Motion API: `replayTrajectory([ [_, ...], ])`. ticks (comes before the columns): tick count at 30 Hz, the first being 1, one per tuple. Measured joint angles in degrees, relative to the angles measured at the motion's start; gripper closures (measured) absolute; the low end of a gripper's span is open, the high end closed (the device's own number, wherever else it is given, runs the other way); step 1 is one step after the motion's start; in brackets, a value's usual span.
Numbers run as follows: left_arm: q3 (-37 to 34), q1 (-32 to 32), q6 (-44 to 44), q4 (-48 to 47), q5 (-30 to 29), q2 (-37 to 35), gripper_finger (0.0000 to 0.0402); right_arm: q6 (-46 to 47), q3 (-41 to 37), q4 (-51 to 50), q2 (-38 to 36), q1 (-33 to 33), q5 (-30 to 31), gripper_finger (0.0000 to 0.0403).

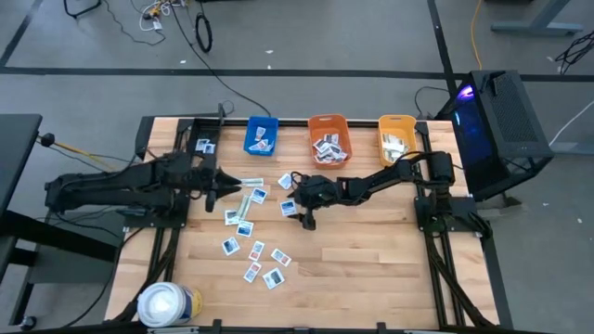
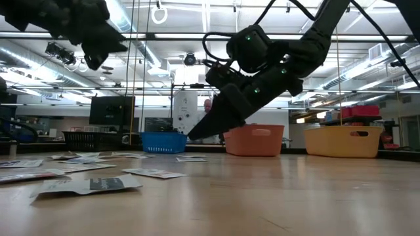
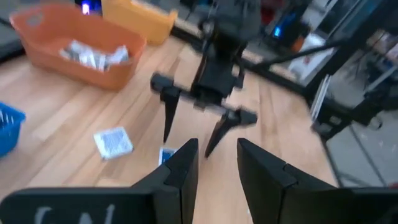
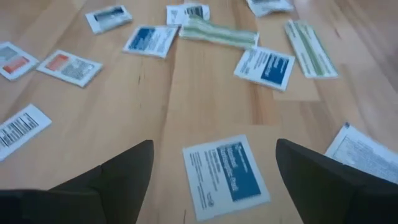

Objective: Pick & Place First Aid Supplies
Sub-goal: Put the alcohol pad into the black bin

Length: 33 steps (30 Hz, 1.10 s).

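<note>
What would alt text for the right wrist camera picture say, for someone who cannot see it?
The right hand hangs open just above a wooden table, its two dark fingers either side of a white packet with blue print. More small packets and pale green strips lie scattered farther along the table.

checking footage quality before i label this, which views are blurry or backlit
Left wrist view: soft all over, the right gripper and orange bin smeared. Low view: arms silhouetted against bright ceiling lights, nearest packet out of focus. Right wrist view: near packet slightly soft. High view: evenly lit.
</note>
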Motion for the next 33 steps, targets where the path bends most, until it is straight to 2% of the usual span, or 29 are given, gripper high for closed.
replayTrajectory([
  [10,0.0,1.8,-1.1,1.9,-2.4,-10.3,0.0287,-0.7,0.0,0.6,0.0,-0.6,0.0,0.0062],
  [15,0.0,2.0,-0.4,2.0,-6.2,-13.9,0.0287,-0.8,0.1,3.0,1.0,-2.0,0.0,0.0062],
  [20,0.0,2.0,-0.2,1.6,-9.8,-14.9,0.0287,-3.8,1.0,3.2,2.3,-3.3,-2.0,0.0062],
  [27,0.0,2.0,-0.4,0.8,-10.2,-14.8,0.0287,-8.8,0.9,1.6,2.4,-3.3,-6.2,0.0062],
  [33,0.0,2.0,-0.4,0.7,-11.2,-14.8,0.0287,-11.3,0.9,1.0,5.5,-3.4,-6.8,0.0062],
])
